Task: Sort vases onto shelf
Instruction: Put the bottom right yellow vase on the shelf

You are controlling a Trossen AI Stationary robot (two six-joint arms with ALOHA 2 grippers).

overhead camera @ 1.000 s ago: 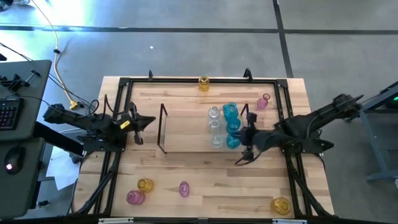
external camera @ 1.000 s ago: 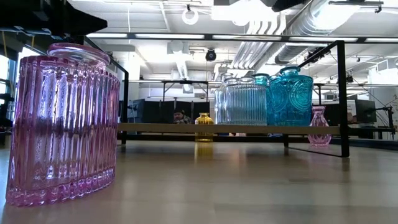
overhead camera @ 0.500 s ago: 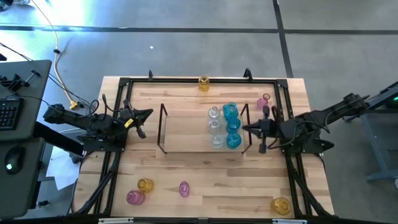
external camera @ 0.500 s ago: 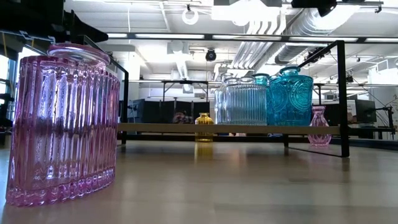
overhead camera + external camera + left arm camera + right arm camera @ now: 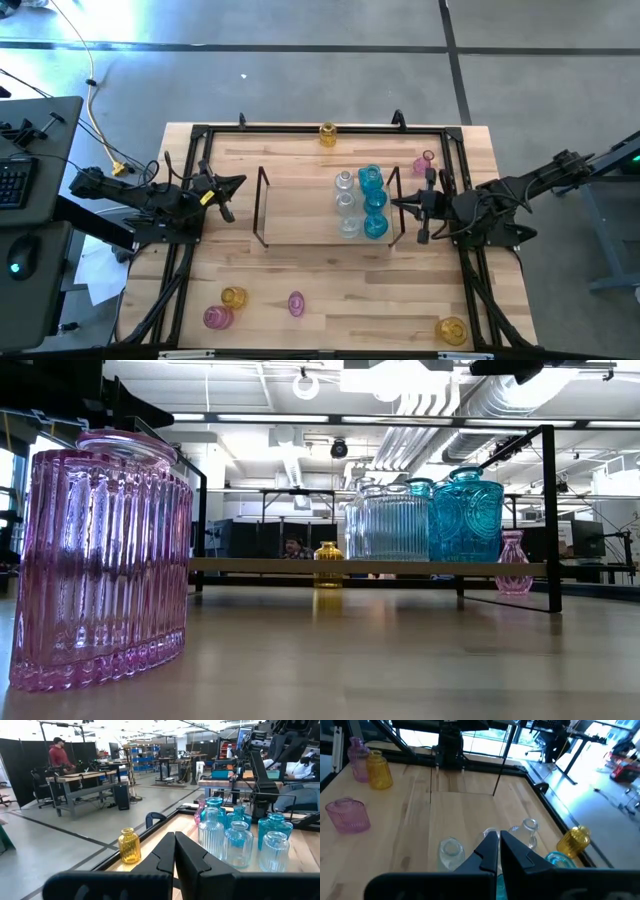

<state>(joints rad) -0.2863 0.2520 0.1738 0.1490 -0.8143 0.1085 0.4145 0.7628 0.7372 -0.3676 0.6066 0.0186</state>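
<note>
On the light-wood shelf (image 5: 310, 232) stand clear ribbed vases (image 5: 347, 205) and cyan-blue vases (image 5: 374, 201) — one embossed with a round medallion. An amber vase (image 5: 327, 134) sits on the pale plank table (image 5: 330, 300) — near the front, a pink vase (image 5: 100, 560) with vertical ribs.

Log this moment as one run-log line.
left gripper: shut, idle left of shelf | right gripper: shut, empty, beside shelved vases

A keyboard (image 5: 12, 183) lies on the side desk (image 5: 40, 140)
</note>
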